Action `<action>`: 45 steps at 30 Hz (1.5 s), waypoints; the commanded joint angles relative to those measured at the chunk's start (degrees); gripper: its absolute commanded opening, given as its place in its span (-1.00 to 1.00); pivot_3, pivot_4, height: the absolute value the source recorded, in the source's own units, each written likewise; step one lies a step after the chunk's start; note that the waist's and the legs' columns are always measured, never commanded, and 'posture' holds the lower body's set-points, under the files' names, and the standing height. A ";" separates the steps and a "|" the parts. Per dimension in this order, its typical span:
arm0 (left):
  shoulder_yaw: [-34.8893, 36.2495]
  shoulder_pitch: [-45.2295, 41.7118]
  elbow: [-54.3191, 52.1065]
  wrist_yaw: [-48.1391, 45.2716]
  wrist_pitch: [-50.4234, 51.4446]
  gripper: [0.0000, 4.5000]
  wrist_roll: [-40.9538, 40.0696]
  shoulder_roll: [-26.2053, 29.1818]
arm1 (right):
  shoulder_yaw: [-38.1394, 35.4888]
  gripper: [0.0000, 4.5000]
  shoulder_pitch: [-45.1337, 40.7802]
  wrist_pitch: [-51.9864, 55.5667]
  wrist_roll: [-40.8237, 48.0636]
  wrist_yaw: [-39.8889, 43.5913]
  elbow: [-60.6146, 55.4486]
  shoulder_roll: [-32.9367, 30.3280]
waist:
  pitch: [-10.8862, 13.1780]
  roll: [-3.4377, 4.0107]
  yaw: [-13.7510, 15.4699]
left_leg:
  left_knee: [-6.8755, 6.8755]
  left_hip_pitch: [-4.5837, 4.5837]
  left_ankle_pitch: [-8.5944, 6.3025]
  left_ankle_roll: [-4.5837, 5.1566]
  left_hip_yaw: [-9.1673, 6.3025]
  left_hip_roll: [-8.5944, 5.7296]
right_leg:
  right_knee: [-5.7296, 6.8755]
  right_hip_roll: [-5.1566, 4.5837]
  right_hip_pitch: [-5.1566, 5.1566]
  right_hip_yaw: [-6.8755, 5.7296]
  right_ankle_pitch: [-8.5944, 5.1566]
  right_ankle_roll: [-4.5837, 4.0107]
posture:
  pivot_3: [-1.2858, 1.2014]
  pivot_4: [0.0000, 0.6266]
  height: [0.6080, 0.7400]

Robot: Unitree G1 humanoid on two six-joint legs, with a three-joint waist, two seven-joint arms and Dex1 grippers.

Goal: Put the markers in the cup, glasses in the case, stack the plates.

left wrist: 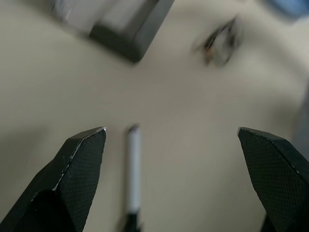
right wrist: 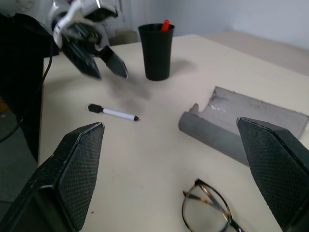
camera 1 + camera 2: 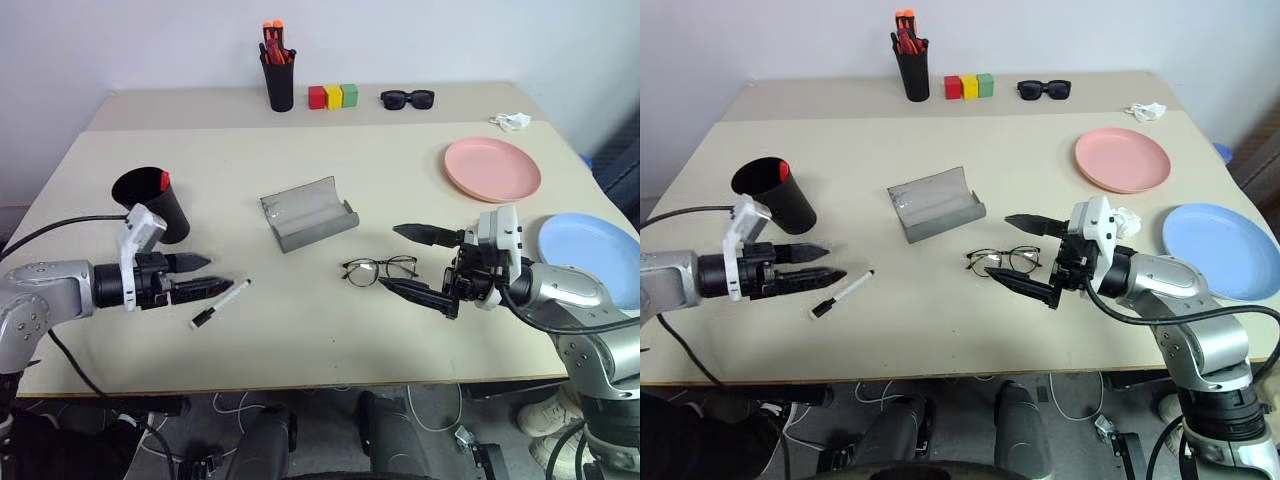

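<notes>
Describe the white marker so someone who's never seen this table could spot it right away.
Start at the short black cup near the beige table's left edge. In front of it, beside the open left gripper, lies the white marker, flat on the tabletop. It is slim, white with a black cap, the sole loose pen.

Looks like a lab/office: plain white wall [image 3: 450,40], beige tables [image 3: 300,330], cables underneath.

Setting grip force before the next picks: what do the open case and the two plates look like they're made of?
The case looks like grey felt-like fabric over a stiff shell: matte, fuzzy, holding its curved trough shape. The pink plate and blue plate look like smooth plastic with a soft sheen and thin raised rims, though glazed ceramic can't be ruled out.
</notes>
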 commanded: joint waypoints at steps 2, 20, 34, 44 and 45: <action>-2.37 -0.06 -2.83 -2.18 -1.74 0.99 3.77 1.31 | -1.38 1.00 -0.03 -0.52 0.95 -0.65 -2.24 -0.26 | 0.00 -0.01 0.08 | 0.00 -0.03 0.00 0.00 0.00 0.00 | -0.05 0.00 0.02 0.00 0.00 0.00 | 0.03 -0.52 1.00; -6.95 5.05 -8.78 0.41 0.88 0.99 13.34 3.38 | -0.87 1.00 0.02 -0.84 0.56 -1.75 -1.94 -0.13 | 0.02 -0.02 -0.05 | -0.03 -0.06 0.00 0.01 0.03 0.02 | -0.03 0.00 -0.06 0.00 0.00 0.00 | 0.03 -0.52 1.00; -8.81 6.01 -10.54 1.20 5.65 -0.05 13.60 2.61 | -0.65 1.00 -0.12 -0.88 0.10 -2.55 -1.90 -0.24 | 0.01 -0.02 -0.05 | -0.03 -0.04 -0.01 0.01 0.04 0.02 | -0.03 0.00 -0.06 0.00 0.00 0.00 | 0.03 -0.52 1.00; -6.92 -1.06 -6.33 3.98 0.06 -0.98 15.65 -2.43 | -0.81 1.00 -0.31 -0.42 0.72 -2.60 -1.85 -0.09 | 0.01 -0.02 0.24 | -0.02 -0.04 0.00 0.01 0.03 0.02 | -0.03 0.00 -0.04 0.00 0.00 0.00 | 0.03 -0.52 1.00; -6.33 -3.11 -4.87 5.03 -2.35 -0.98 16.41 -4.43 | -0.97 1.00 -0.20 0.06 1.44 -2.23 -2.00 -0.26 | 0.01 -0.03 0.34 | 0.01 -0.05 0.00 0.00 0.00 0.01 | -0.04 0.00 -0.02 -0.01 0.00 0.00 | 0.03 -0.52 1.00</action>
